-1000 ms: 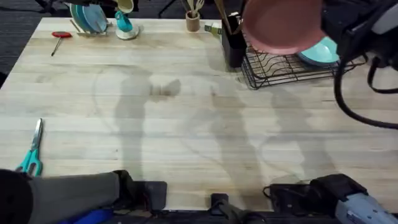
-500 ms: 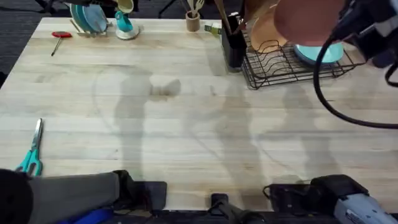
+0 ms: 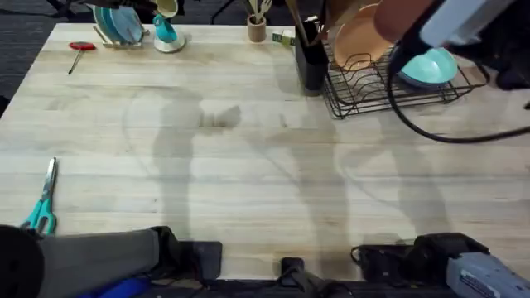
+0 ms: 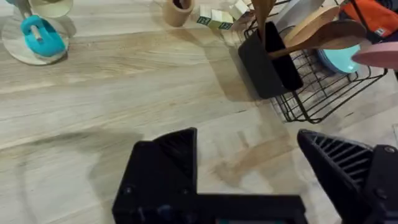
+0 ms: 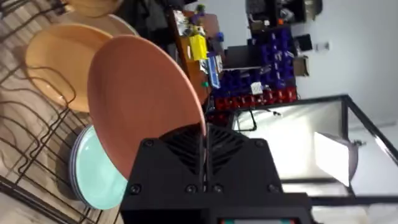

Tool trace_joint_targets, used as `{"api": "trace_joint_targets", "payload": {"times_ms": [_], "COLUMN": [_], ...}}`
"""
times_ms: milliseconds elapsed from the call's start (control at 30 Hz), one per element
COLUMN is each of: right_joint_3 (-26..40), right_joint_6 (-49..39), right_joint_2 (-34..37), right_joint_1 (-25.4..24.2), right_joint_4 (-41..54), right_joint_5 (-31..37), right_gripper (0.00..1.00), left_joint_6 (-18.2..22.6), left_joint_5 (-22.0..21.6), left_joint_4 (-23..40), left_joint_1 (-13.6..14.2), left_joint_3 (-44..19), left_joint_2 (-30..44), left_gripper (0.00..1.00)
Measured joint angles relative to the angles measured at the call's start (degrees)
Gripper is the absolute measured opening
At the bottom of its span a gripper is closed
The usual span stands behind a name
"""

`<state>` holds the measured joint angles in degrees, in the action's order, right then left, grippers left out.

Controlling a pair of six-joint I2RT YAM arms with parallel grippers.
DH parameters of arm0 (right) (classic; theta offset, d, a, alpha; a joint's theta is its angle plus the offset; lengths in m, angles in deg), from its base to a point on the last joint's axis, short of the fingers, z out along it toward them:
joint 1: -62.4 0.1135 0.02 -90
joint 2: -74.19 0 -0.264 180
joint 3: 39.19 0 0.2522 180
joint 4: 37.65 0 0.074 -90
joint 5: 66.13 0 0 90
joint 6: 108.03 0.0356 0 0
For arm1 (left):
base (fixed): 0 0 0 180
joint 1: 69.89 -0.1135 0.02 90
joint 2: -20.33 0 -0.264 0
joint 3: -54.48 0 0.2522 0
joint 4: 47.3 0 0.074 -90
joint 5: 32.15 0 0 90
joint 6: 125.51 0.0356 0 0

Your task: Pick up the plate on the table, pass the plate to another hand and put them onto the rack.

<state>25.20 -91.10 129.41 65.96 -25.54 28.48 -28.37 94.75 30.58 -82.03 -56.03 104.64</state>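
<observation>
pink plate (image 5: 140, 106) in right hand (image 5: 204, 163) — above rack (image 3: 389, 87)

Overhead faces down-forward over table (image 3: 248, 165); both wrist views share rack (image 4: 323, 93).

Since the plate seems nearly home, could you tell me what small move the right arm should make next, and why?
Probably lower the pink plate straight down into a free slot of the rack. The right pincer grips it by the rim, on edge, above the wires, between the peach-orange plate and the teal plate, so only a short descent seems left before release.
</observation>
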Motion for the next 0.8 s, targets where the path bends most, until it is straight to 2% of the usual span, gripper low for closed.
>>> {"api": "trace_joint_targets", "payload": {"times_ms": [333,567,667,800], "right_joint_3": [0.0,0.0,0.0,0.0], "right_joint_6": [-7.05,-17.81,-21.72,-22.98], "right_joint_2": [11.58,18.43,23.4,26.63], "right_joint_1": [-0.04,-0.04,-0.04,-0.07], "right_joint_4": [-6.89,-8.34,-11.89,-16.47], "right_joint_5": [-4.81,-8.56,-9.02,-9.37], "right_gripper": [0.028,0.029,0.028,0.028], "left_joint_6": [0.02,0.0,0.0,0.01], "left_joint_5": [-0.73,-0.91,-0.91,-0.91], "left_joint_4": [0.0,0.0,0.0,-0.01], "left_joint_1": [0.0,0.0,0.0,0.0], "left_joint_3": [0.0,0.0,0.0,0.0], "left_joint_2": [0.0,0.0,0.0,0.0], "left_gripper": [0.993,0.993,0.994,0.994]}}
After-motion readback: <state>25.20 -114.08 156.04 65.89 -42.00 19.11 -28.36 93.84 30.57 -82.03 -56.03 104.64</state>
